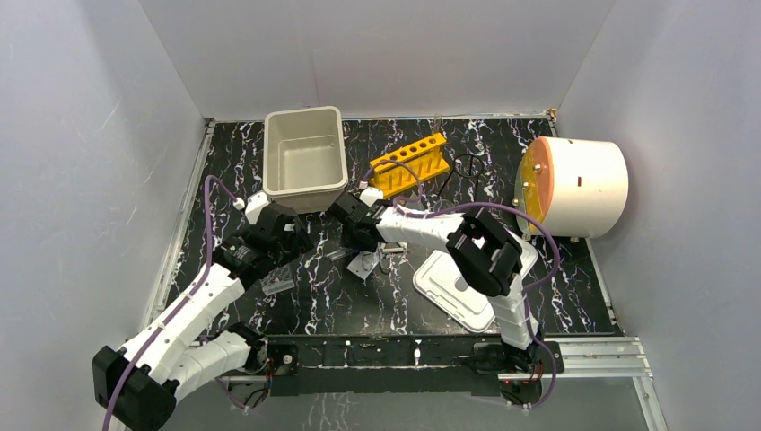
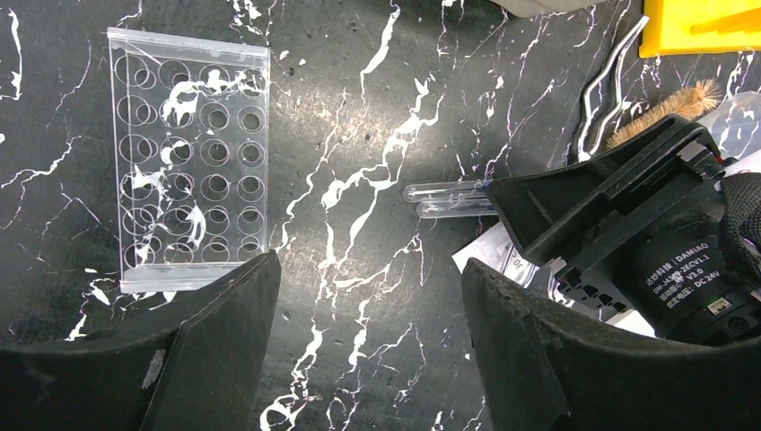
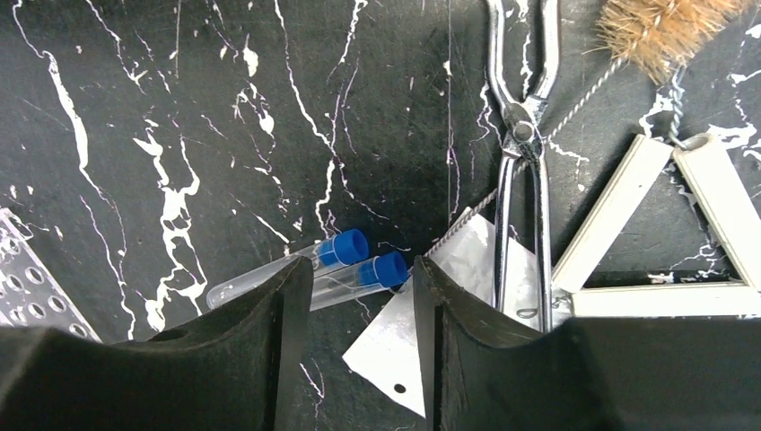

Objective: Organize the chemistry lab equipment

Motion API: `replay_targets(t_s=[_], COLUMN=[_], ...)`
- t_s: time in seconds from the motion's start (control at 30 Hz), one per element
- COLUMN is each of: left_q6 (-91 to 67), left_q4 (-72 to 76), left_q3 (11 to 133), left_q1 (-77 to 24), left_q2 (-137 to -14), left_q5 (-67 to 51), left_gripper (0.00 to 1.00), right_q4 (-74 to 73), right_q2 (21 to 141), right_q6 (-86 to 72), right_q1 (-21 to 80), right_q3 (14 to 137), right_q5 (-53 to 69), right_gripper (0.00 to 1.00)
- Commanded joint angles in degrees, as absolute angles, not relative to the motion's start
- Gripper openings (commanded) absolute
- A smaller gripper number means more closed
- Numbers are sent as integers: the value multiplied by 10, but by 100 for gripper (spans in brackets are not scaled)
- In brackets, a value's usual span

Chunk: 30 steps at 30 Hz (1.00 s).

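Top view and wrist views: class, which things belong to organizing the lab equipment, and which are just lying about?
Belong to the job: blue-capped vials, metal tongs, white triangle, bristle brush, clear well plate, yellow rack, beige bin.
Likely lying about: white drum, white lid.

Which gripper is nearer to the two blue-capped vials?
Right. The right gripper hangs just over the vials' capped ends; the left gripper is off to their side, nearer the clear rack.

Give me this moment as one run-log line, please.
left gripper: open, empty | right gripper: open, at blue-capped vials | clear rack: lying flat, untouched
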<state>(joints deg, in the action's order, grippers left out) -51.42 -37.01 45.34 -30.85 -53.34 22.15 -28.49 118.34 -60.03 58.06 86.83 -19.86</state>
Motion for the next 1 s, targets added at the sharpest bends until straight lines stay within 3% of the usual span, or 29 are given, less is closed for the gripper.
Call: replay_targets(t_s=[0.0, 0.17, 0.57, 0.97], left_q6=[-508, -502, -501, -526], left_q4=[-381, -381, -372, -389], left_q3=[463, 464, 453, 451], left_q1=[-305, -302, -299, -296], left_q2=[-523, -519, -513, -498], left_q5=[251, 257, 251, 257], left_gripper=[73, 74, 75, 77], right_q4=[-313, -320, -291, -322], right_q2=[1196, 1200, 1174, 1212], right_q6=[-592, -574, -513, -475], right_q1=[585, 590, 598, 598], right_q3=[898, 909, 897, 930], right_q5=[-225, -224, -208, -198], right_gripper=[50, 44, 52, 46])
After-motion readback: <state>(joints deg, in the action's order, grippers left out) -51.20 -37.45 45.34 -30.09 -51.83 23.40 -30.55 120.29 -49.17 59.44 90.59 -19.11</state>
